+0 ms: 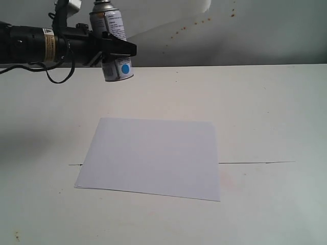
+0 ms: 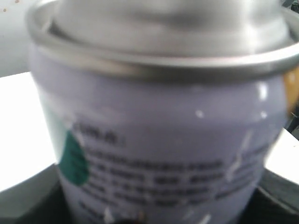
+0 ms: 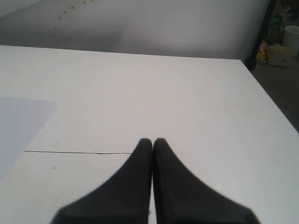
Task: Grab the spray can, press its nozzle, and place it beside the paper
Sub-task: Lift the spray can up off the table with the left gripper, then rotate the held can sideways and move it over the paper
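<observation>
- One spray can (image 1: 118, 69) hangs in the air in the exterior view. The left gripper (image 1: 120, 48) is clamped across its label, up by the far left of the table (image 1: 265, 112), well apart from the paper (image 1: 153, 158) lying flat. It has a white label with a blue dot (image 1: 125, 68), but the print's too small to read.
- Left wrist view: the can fills the shot and it's blurry. Rows of dark text, unreadable, plus a teal blob (image 2: 74, 158) at one side and a shiny metal rim (image 2: 154, 58).
- Right wrist view: the right gripper (image 3: 153, 144) has its fingers pressed together with nothing in them, over the table. A corner of the paper shows.
</observation>
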Controlling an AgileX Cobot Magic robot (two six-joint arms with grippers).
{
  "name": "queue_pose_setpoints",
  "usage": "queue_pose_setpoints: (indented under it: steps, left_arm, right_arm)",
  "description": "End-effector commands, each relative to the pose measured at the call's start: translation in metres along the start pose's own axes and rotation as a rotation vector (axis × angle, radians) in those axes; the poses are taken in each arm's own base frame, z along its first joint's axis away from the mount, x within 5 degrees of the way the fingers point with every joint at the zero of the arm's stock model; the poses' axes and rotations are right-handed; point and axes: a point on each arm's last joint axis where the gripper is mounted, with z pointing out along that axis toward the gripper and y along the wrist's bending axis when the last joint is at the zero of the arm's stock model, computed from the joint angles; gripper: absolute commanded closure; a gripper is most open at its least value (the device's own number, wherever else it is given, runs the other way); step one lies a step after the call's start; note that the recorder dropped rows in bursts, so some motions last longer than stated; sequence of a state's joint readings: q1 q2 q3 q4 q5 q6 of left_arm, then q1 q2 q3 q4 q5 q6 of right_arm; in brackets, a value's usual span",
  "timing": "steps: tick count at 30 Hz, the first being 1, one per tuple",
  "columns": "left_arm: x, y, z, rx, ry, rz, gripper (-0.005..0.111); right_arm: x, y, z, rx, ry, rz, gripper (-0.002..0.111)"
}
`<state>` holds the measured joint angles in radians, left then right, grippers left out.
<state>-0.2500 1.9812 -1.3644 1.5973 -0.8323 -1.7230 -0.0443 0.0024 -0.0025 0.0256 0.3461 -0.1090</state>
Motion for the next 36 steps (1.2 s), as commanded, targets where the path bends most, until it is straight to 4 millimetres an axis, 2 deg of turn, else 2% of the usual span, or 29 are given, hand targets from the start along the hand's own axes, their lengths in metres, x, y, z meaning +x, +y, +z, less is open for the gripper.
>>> queue_pose_setpoints:
  steps: [1, 7, 13, 18, 21, 23, 27, 32, 36]
  left_arm:
    - [0.008, -0.006, 0.001, -0.032, -0.085, -0.008, 0.107]
    - [0.022, -0.02, -0.002, -0.13, -0.197, 0.106, 0.107]
    - [0.027, -0.044, 0.001, -0.234, -0.092, 0.335, 0.107]
    - [0.031, -0.048, -0.002, -0.266, 0.037, 0.561, 0.107]
    - [0.032, -0.048, -0.002, -0.264, 0.041, 0.495, 0.107]
    - [0.031, -0.043, -0.005, -0.31, 0.009, 0.306, 0.107]
    - [0.032, -0.04, -0.005, -0.361, 0.009, 0.217, 0.107]
    - [0.032, -0.041, -0.005, -0.353, 0.004, 0.196, 0.107]
    - [0.032, -0.047, -0.003, -0.263, 0.017, 0.29, 0.107]
  right_arm:
    - [0.0, 0.0, 0.0, 0.006, -0.005, -0.007, 0.108]
    - [0.0, 0.0, 0.0, 0.006, -0.005, -0.007, 0.108]
    - [0.0, 0.0, 0.0, 0.006, -0.005, -0.007, 0.108]
    - [0.0, 0.0, 0.0, 0.006, -0.005, -0.007, 0.108]
    - [0.0, 0.0, 0.0, 0.006, -0.005, -0.007, 0.108]
    - [0.0, 0.0, 0.0, 0.006, -0.005, -0.007, 0.108]
    - [0.0, 0.0, 0.0, 0.006, -0.005, -0.007, 0.108]
    - [0.0, 0.0, 0.0, 0.006, -0.005, -0.007, 0.108]
    - [0.0, 0.0, 0.0, 0.006, -0.005, -0.007, 0.108]
